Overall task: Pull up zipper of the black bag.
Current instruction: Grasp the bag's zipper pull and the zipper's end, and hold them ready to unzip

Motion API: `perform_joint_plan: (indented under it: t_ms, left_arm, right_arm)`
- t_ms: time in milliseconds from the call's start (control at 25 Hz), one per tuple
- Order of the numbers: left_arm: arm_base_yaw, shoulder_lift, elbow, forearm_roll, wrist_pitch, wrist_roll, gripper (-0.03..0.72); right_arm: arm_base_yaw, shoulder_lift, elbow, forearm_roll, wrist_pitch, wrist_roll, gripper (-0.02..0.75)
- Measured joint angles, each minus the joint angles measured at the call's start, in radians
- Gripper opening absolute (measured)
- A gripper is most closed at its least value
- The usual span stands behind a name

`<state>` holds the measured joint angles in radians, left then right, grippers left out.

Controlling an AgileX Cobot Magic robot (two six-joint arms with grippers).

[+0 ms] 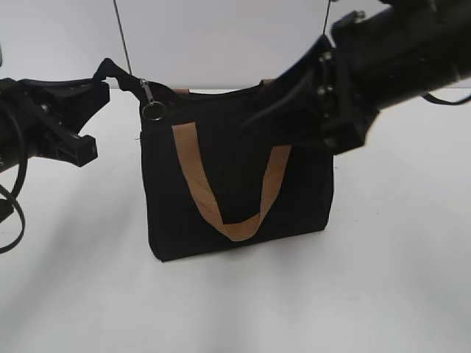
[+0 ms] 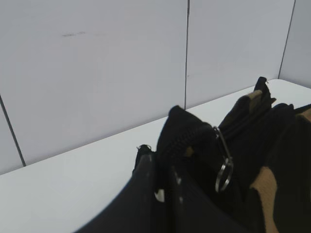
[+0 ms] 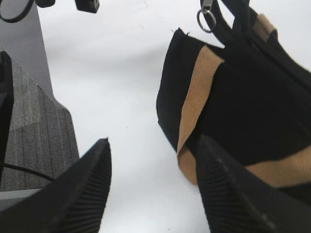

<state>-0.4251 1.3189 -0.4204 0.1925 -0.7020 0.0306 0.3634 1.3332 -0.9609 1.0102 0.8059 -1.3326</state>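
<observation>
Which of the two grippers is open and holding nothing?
The right gripper: its fingers are spread but hold nothing, close to the black bag. The left gripper is pinched on the bag's top corner by the zipper.

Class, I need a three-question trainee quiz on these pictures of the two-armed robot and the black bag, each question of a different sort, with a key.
1. True or false: the right gripper is shut on the tan strap.
2. At which end of the black bag, in the exterior view, does the zipper pull ring hang? A left B right C middle
3. Fill in: the left gripper pinches the bag's top ____ corner.

Key: 1 false, its jaws are open; 2 A; 3 left.
</observation>
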Motion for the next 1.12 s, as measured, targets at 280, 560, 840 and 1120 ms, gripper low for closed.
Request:
perform_joint_plan:
  t_ms: [280, 560, 840, 1120]
  left_arm:
    - [0.000, 0.000, 0.000, 0.000, -0.001, 0.000, 0.017]
    - [0.000, 0.000, 0.000, 0.000, -0.001, 0.000, 0.017]
    - [0.000, 0.000, 0.000, 0.000, -0.001, 0.000, 0.017]
    - [0.000, 0.000, 0.000, 0.000, -0.001, 0.000, 0.017]
  right_arm:
    - [0.108, 0.241, -0.228, 0.002, -0.058, -0.053, 0.434]
    - [0.129, 0.438, -0.388, 0.028, -0.072, -0.063, 0.434]
    - [0.129, 0.534, -0.416, 0.065, -0.085, -0.064, 0.362]
    - [0.130, 0.552, -0.418, 0.166, -0.104, -0.088, 0.323]
